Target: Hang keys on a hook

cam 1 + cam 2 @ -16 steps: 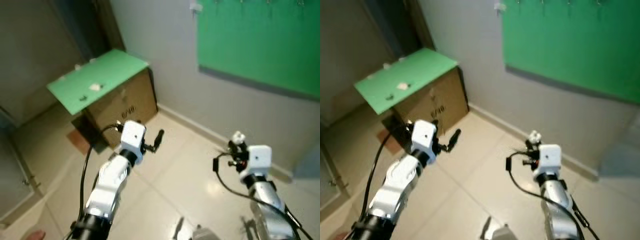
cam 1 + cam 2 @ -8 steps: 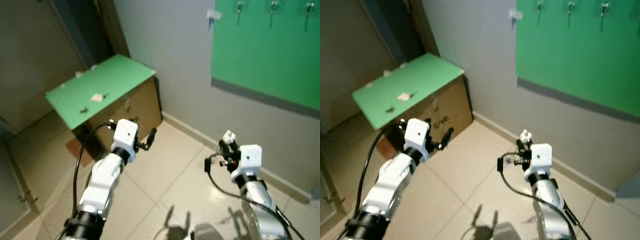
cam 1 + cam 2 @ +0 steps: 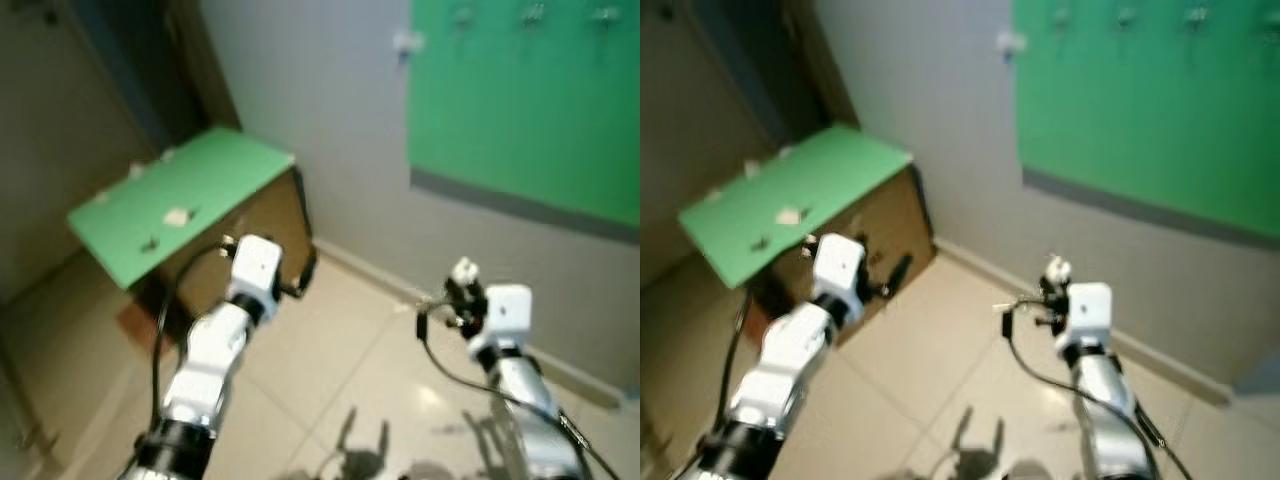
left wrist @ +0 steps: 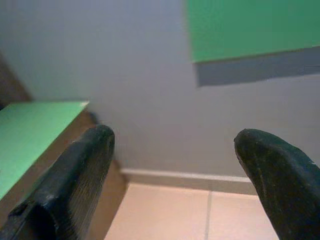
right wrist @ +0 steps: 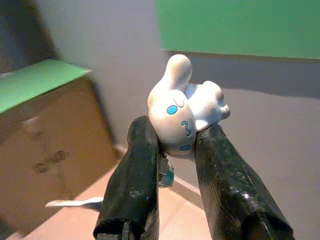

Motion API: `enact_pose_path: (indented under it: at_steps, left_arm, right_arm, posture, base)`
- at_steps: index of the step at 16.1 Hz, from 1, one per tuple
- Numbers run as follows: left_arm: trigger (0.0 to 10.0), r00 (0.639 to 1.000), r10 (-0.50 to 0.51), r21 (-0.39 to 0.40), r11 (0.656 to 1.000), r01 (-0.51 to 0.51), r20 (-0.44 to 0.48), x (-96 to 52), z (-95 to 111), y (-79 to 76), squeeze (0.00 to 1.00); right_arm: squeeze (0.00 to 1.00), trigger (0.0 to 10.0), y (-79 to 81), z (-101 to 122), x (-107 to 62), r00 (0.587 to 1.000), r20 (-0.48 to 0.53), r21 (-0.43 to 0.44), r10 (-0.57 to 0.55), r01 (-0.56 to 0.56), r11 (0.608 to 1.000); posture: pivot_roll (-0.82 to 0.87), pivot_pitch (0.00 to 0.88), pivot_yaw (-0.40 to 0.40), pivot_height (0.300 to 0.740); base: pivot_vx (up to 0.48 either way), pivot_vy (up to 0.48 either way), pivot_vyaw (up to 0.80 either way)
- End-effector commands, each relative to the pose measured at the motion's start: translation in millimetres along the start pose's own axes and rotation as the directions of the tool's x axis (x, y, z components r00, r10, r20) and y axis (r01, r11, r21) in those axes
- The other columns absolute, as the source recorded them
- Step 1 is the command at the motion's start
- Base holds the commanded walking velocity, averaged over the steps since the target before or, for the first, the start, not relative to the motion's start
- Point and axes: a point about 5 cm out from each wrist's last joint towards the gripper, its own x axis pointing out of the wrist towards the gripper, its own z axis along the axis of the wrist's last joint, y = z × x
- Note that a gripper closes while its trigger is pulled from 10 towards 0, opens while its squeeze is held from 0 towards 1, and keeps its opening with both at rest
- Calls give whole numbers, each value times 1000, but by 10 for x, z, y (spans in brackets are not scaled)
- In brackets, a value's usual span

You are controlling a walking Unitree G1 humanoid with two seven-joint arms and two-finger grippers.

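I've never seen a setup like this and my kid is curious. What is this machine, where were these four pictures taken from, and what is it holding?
It is a walking humanoid robot with two silver arms. Two pictures come from cameras in its head, looking down; the other two sit on its wrists. The left claw is open, holding nothing. The right claw grips a white cartoon-rabbit keychain charm. Ahead is a cardboard box with a green board on top carrying small scraps, and a green wall panel with blurry hooks along its top.

wall (image 3: 330, 130): pale grey, green board (image 3: 530, 110) mounted high | floor (image 3: 330, 390): glossy beige tiles | cardboard box (image 3: 250, 230), green top, against wall | dark doorway (image 3: 150, 70) beyond
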Motion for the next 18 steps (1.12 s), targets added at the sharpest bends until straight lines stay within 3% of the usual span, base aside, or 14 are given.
enact_pose_path:
  at_steps: [1,8,13,18]
  left_arm:
    - [10000,1000,20,22,1000,-20,-7,-35,-5,92,0]
    - [10000,1000,7,7,1000,-7,-9,-28,-28,54,0]
    - [10000,1000,1,-1,1000,-1,-20,2,-30,150,0]
    - [10000,999,-19,-2,1000,19,-25,1,-46,132,0]
  right_arm:
    - [0,0,68,15,20,1000,8,18,19,-19,1000]
    - [0,0,68,-1,-9,1000,0,6,27,-27,1000]
    - [0,0,48,20,9,999,1,3,35,-35,999]
    - [0,0,62,0,-4,999,-6,9,32,-32,999]
  posture:
    - [-300,0,175,740]
    - [-312,0,175,740]
    - [-315,0,174,740]
    - [-317,0,180,740]
  base:
    - [0,0,-800]
    - [0,0,-796]
    - [0,0,-800]
    - [0,0,-800]
